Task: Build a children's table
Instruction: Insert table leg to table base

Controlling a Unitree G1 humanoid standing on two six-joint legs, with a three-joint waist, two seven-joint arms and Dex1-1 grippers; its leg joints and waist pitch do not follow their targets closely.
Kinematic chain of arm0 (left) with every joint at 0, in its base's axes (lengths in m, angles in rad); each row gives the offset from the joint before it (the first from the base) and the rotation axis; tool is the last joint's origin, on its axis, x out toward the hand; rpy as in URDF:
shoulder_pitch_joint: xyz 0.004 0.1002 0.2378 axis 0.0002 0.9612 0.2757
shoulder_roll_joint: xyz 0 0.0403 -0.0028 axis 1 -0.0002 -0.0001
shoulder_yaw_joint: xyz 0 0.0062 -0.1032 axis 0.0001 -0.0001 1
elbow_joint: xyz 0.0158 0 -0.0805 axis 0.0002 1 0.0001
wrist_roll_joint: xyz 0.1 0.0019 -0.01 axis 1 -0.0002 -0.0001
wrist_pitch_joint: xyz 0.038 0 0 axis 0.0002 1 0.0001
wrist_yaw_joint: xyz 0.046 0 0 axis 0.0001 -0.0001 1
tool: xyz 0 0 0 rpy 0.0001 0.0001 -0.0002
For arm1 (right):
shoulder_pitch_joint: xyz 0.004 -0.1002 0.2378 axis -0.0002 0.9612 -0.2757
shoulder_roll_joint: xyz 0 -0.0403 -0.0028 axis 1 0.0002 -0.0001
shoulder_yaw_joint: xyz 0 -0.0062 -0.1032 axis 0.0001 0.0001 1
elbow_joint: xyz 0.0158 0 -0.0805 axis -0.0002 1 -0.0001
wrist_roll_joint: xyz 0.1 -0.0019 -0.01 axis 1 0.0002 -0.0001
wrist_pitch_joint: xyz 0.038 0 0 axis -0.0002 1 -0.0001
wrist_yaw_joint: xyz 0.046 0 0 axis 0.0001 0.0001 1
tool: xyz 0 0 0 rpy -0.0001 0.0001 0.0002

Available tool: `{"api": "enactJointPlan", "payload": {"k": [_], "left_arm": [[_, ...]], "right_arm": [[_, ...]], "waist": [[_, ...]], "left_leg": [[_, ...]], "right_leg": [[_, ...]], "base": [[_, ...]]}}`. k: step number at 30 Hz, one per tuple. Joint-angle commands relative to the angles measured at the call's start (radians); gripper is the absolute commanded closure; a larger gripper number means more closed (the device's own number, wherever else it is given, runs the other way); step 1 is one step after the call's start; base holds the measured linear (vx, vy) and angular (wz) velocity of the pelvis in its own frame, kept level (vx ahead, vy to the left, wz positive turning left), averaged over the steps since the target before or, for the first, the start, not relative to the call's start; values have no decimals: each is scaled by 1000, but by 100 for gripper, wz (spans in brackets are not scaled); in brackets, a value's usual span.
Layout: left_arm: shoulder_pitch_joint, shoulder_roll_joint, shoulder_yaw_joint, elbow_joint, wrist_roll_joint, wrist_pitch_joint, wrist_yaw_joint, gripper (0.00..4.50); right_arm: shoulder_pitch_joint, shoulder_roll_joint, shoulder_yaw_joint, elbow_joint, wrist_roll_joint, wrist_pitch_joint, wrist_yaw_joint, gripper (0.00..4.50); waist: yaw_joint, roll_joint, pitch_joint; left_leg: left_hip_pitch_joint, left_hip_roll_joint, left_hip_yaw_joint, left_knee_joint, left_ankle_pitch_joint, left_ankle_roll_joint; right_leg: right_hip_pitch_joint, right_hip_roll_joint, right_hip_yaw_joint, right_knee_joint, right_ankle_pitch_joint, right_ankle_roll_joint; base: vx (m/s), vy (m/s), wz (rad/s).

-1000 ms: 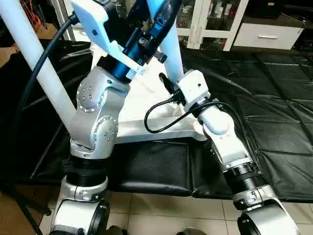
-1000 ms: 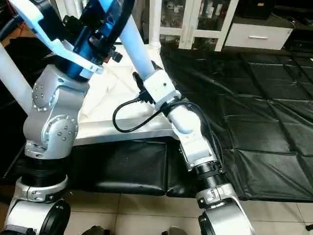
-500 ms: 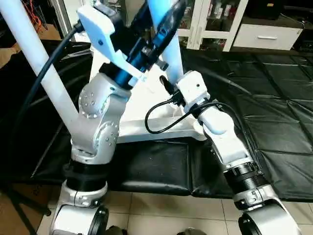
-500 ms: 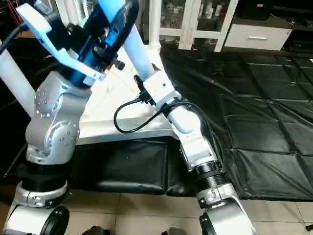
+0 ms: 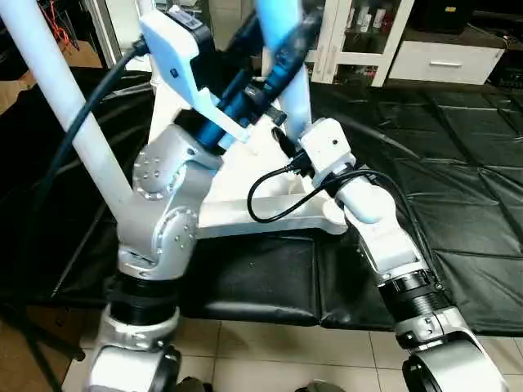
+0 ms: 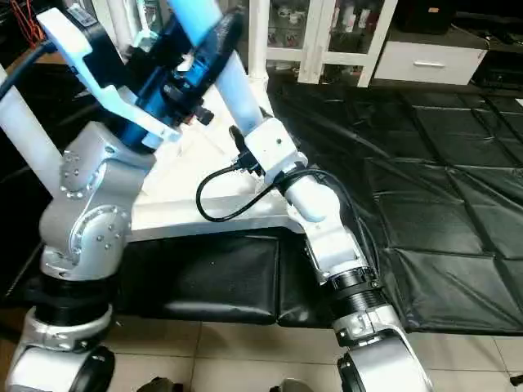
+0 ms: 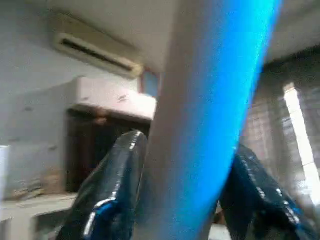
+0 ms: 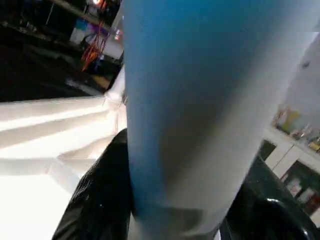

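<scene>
Nearest the camera, pale floor tiles [image 5: 270, 343] are seen below the robot's two silver forearms, with a black padded mat [image 5: 458, 204] spread beyond them. The white plastic table top [image 5: 270, 214] is laid upside down on the mat, its ribbed underside facing up between the arms.

At the top's near right corner, a white tapered leg [image 6: 237, 86] is seen rising steeply out of the corner area, its foot hidden behind the right wrist. The right end effector [image 8: 170, 200] is clamped low on this leg, its black fingers [image 8: 95, 195] pressed against either side of the tube in the right wrist view. A black cable [image 5: 274, 196] is looped from the right wrist across the table top's edge.

Higher up, the left end effector [image 7: 175, 190] is set around the same leg, a black finger [image 7: 107, 190] on each side of the tube; the fingers lie close along it, though it cannot be told whether they press or stand just apart.

To the left, a second white leg [image 5: 65, 106] is seen standing at a slant from the top's near left corner.

Farthest back, a white glass-door cabinet [image 5: 351, 33] and a low white drawer unit [image 5: 445, 57] are lined along the room's rear.
</scene>
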Motion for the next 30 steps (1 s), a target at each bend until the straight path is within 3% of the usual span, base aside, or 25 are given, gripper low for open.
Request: {"api": "enactJointPlan", "payload": {"k": [1, 6, 7, 9, 10, 11, 13, 14, 15, 16, 17, 18, 20, 22, 23, 25, 30], "left_arm": [[-19, -2, -20, -42, -23, 11, -25, 181], [-24, -5, -7, -52, -54, 36, -29, 160], [-25, 3, -4, -62, -89, 62, -35, 135], [-25, 4, -3, -64, -95, 67, -35, 131], [-22, 11, -7, -70, -96, 75, -42, 129], [-19, 19, -11, -69, -80, 79, -37, 112], [-19, 20, -8, -62, -71, 82, -28, 93], [-27, 11, 22, -33, -69, 79, 8, 91], [-33, 4, 44, -13, -70, 77, 33, 91], [-39, 24, 105, 77, -43, 84, 97, 91], [-37, 33, 107, 92, -29, 83, 101, 91], [-26, 66, 110, 141, 19, 83, 113, 91], [-26, 67, 110, 143, 21, 83, 114, 91], [-26, 67, 110, 143, 21, 83, 114, 91], [-26, 67, 110, 143, 21, 83, 114, 91], [-26, 67, 110, 143, 21, 83, 114, 91], [-26, 67, 110, 143, 21, 83, 114, 91]], "right_arm": [[-11, -4, -4, 16, 3, 27, 7, 262], [-26, -2, -42, 48, 38, 47, -1, 263], [-77, -3, -136, 132, 128, 77, -15, 263], [-87, -4, -154, 149, 145, 82, -17, 263], [-104, -7, -180, 177, 168, 84, -21, 263], [-166, -43, -277, 275, 254, 96, -26, 263], [-210, -83, -343, 346, 307, 100, -25, 263], [-231, -124, -380, 382, 338, 110, -3, 263], [-240, -149, -396, 398, 351, 115, 13, 263], [-238, -209, -410, 396, 374, 134, 96, 264], [-236, -216, -411, 392, 377, 137, 111, 264], [-229, -241, -416, 383, 388, 148, 160, 264], [-229, -242, -416, 383, 388, 149, 162, 264], [-229, -242, -416, 383, 388, 149, 162, 264], [-229, -242, -416, 383, 388, 149, 162, 264], [-229, -242, -416, 383, 388, 149, 162, 264], [-229, -242, -416, 383, 388, 149, 162, 264]], "waist": [[-4, -4, -98], [-4, -3, -98], [-6, 7, -98], [-3, 4, -98], [-2, 11, -99], [-1, 22, -98], [-6, 14, -99], [-2, 15, -100], [-1, 15, -100], [1, 3, -102], [1, 5, -102], [-2, -2, -101], [-10, -5, -103], [-19, -1, -109], [-24, 0, -112], [-24, 1, -109], [-18, 4, -108]], "left_leg": [[16, -8, 1, -57, -97, 18], [18, -7, 1, -57, -113, 10], [19, -8, 1, -58, -124, 4], [24, -7, 2, -57, -140, 2], [19, -7, 0, -57, -131, -2], [19, -8, -2, -57, -129, -5], [23, -9, 0, -56, -161, -3], [27, -10, 5, -52, -168, 1], [24, -11, 4, -51, -162, 3], [13, -16, 4, -49, -125, 12], [14, -17, 4, -49, -129, 18], [12, -19, 5, -47, -125, 22], [5, -22, 1, -47, -105, 40], [4, -19, -2, -44, -82, 43], [5, -16, -2, -43, -68, 56], [6, -15, 0, -43, -82, 71], [14, -10, 1, -45, -104, 65]], "right_leg": [[60, -34, 28, -68, 69, -223], [58, -35, 29, -72, 27, -216], [57, -34, 28, -71, 24, -219], [53, -32, 27, -73, 16, -226], [57, -33, 25, -70, 30, -227], [57, -34, 25, -68, 38, -227], [57, -30, 22, -72, 18, -236], [55, -29, 24, -75, 13, -241], [58, -28, 24, -75, 18, -242], [69, -26, 24, -72, 44, -235], [69, -25, 23, -74, 40, -232], [69, -25, 23, -78, 32, -227], [76, -29, 22, -80, -3, -212], [73, -34, 20, -78, -13, -229], [70, -33, 20, -75, 25, -251], [66, -33, 19, -77, 17, -269], [60, -33, 18, -79, -12, -275]], "base": [[0, 0, 0], [0, 0, 0], [0, 0, 0], [0, 0, 0], [0, 0, 0], [0, 0, 0], [0, 0, 0], [0, 0, 0], [0, 0, 0], [0, 0, 0], [0, 0, 0], [0, 0, 0], [0, 0, 0], [0, 0, 0], [0, 0, 0], [0, 0, 0], [0, 0, 0]]}}
